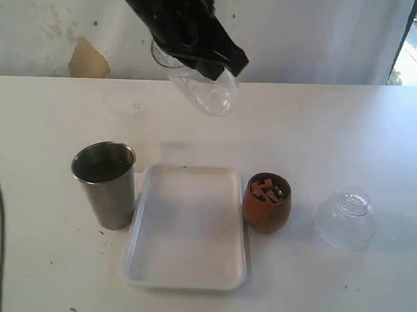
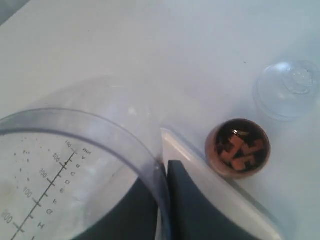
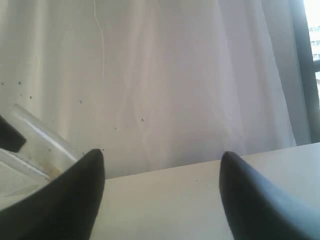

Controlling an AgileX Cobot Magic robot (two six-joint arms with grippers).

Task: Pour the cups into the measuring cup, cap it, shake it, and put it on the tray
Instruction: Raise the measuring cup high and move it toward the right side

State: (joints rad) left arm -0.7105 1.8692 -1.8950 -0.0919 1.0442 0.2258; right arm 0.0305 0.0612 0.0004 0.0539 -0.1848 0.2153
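Hanging tilted above table (image 1: 59, 110), measuring cup (image 1: 209, 93) pinched in left claw (image 1: 215, 60); right claw (image 3: 161, 162) spread. Steel tumbler (image 1: 106, 183), wooden cup (image 1: 267, 202) flank tray (image 1: 185, 227); dome lid (image 1: 345, 219) beyond.

steel tumbler (image 1: 103, 183): brushed metal, dull sheen | wooden cup (image 1: 267, 207): smooth brown wood | measuring cup (image 1: 214, 94): clear glossy plastic | tray (image 1: 185, 227): white, matt | dome lid (image 1: 345, 219): clear plastic
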